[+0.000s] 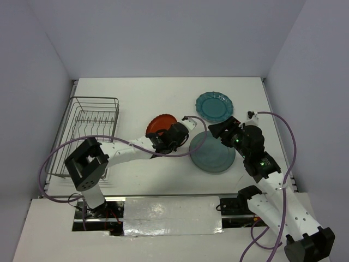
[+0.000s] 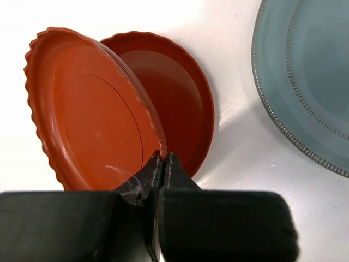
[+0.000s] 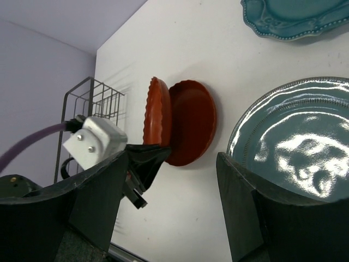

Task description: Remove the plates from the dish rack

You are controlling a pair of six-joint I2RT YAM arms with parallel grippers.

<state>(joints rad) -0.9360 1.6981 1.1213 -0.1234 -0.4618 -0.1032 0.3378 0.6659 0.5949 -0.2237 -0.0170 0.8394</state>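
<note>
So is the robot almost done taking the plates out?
Nearly. The dish rack looks empty. The teal plate, the grey plate and one red plate already lie on the table. The left gripper is shut on the rim of the last red plate, tilted on edge beside the first one. Still to do: set it down and let go.

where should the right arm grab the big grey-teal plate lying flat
The large round grey-teal plate lies flat, so likely only its rim offers purchase. Take the right-hand rim, coming in low from the side of the right arm, one jaw under the lip, one above.
</note>
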